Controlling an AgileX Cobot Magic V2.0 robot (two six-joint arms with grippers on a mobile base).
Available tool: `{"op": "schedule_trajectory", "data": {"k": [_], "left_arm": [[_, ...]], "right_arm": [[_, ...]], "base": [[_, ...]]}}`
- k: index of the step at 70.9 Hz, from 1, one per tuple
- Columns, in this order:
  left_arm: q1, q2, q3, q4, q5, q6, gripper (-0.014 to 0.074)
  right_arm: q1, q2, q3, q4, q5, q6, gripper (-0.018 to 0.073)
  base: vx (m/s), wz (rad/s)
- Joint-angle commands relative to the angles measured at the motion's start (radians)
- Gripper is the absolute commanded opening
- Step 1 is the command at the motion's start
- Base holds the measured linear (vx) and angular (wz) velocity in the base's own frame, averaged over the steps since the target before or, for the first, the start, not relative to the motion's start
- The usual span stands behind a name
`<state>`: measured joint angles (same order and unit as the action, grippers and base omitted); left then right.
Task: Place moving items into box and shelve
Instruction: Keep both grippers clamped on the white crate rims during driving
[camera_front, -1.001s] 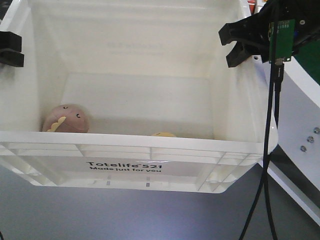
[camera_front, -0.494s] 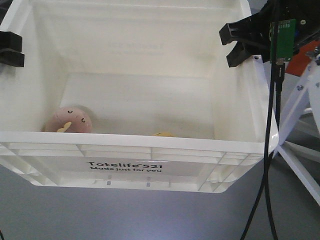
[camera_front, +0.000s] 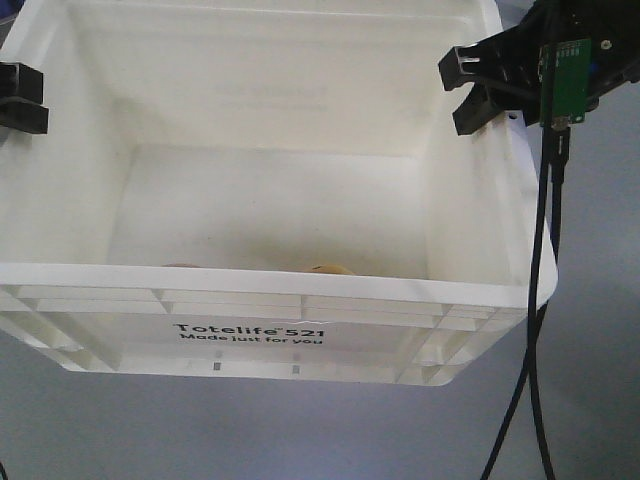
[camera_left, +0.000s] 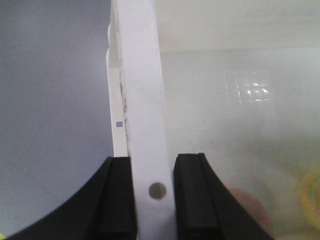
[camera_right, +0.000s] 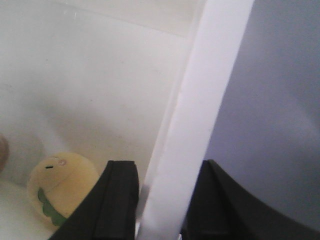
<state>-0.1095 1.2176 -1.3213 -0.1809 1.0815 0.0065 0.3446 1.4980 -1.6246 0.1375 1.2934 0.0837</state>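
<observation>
Box (camera_front: 250, 285): smooth white hard-plastic tub with a ribbed rim, its long axis running across between your two arms, so I judge shelving needs a level two-arm carry. Your left gripper (camera_left: 154, 160) and right gripper (camera_right: 167, 167) each clamp an opposite end wall, black jaws flat on it. Inside, low by the near wall: a soft round yellow toy (camera_right: 62, 187) nearest the right gripper; the pink toy (camera_left: 245, 205) is only a blur.

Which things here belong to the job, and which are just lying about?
Job: box, held at its side rims by left gripper and right gripper; yellow toy and pink toy inside it.
Not job: black cable, green circuit board, both on the robot.
</observation>
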Motion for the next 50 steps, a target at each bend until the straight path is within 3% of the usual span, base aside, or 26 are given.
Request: {"op": "schedule_trajectory", "data": {"k": [1,50], "left_arm": [[-0.012,-0.037,-0.043,-0.128,-0.141,-0.006,-0.0004],[-0.012,-0.037,-0.043,-0.128,-0.137,-0.006,-0.0004]], "right_arm": [[0.011,-0.054,-0.041,0.134,-0.09,-0.035,-0.0003],[0.011,-0.054,-0.041,0.133,-0.09,-0.035,-0.0003]], "base": [[0.13,0.58],[0.18,0.62]]}}
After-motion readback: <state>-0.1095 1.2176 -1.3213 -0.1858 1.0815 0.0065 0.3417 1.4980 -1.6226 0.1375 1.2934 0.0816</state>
